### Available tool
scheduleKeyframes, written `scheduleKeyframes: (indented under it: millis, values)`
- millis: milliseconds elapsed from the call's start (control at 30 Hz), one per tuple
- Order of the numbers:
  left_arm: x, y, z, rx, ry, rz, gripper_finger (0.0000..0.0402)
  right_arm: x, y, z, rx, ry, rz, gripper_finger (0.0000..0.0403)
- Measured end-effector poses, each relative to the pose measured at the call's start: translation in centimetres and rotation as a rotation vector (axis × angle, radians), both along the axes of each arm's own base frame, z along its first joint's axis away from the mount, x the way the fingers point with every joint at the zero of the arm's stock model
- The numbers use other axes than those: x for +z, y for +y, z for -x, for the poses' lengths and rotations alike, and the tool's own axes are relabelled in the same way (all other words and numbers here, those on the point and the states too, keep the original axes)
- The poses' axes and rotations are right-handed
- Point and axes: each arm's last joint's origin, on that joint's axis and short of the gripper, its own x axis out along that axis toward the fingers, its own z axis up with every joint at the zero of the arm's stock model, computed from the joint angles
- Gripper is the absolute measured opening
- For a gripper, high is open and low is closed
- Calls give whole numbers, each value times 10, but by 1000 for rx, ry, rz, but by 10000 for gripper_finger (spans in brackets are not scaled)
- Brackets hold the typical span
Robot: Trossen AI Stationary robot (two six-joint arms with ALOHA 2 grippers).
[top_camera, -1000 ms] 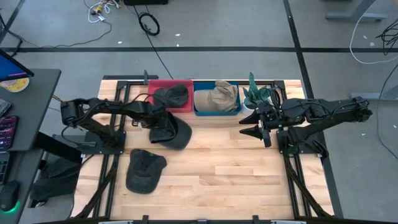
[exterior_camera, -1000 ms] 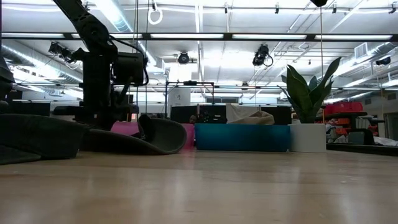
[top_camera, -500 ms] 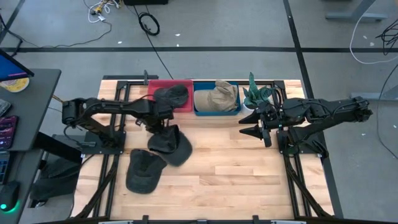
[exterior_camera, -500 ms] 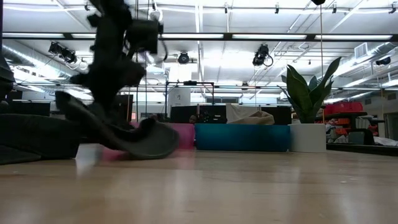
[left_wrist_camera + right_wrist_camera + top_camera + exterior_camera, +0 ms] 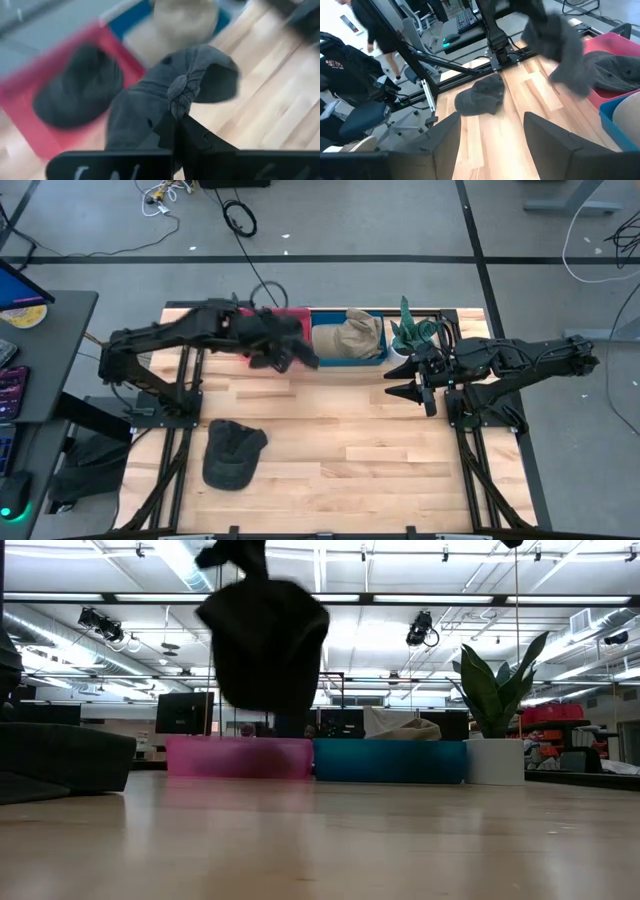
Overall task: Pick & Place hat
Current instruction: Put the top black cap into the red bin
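A dark grey cap [image 5: 288, 352] hangs from my left gripper [image 5: 262, 340], which is shut on it, above the near wall of the red bin [image 5: 292, 314]. In the low view this cap [image 5: 265, 645] is well above the bin [image 5: 240, 757]. Another dark cap [image 5: 77, 92] lies inside the red bin. A third dark cap [image 5: 232, 452] rests flat on the table near the left front. My right gripper [image 5: 395, 384] is open and hovers at the table's right, beside the plant. My left gripper pinches a bunched fold of the cap's crown [image 5: 183, 94] between its two shut fingers [image 5: 192, 135], coming from above. The cap is lifted clear of the table and droops slack below the fingers.
A blue bin [image 5: 348, 360] holding a tan hat [image 5: 352, 335] stands right of the red bin. A potted plant [image 5: 412, 335] in a white pot sits at the far right. Bare wood lies across the table's middle and near side [image 5: 380, 460]. People and chairs show beyond the table's left side.
My left gripper has risen and moved toward the far edge, over the red bin, and has shut. The dark cap, which lay with its brim on the table, is now lifted clear and hangs bunched below the fingers.
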Motion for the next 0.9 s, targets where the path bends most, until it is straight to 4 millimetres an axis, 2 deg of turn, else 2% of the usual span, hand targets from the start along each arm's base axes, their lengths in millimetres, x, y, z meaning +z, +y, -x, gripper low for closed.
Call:
scheduleKeyframes:
  millis: [133,367,667,767,900]
  values:
    - [38,-6,6,-61,-85,-136,5,0,0,0,-7,1,-21,219]
    - [79,-15,16,-172,-150,-331,5,3,-1,-1,-29,-25,-85,219]
    - [108,-27,5,-355,-209,-716,5,7,-6,-3,-65,-65,-111,219]
    - [113,-22,4,-299,-259,-731,5,7,-7,-3,-67,-65,-111,219]
    - [115,-8,5,-127,-362,-618,5,7,-7,-3,-66,-65,-110,219]
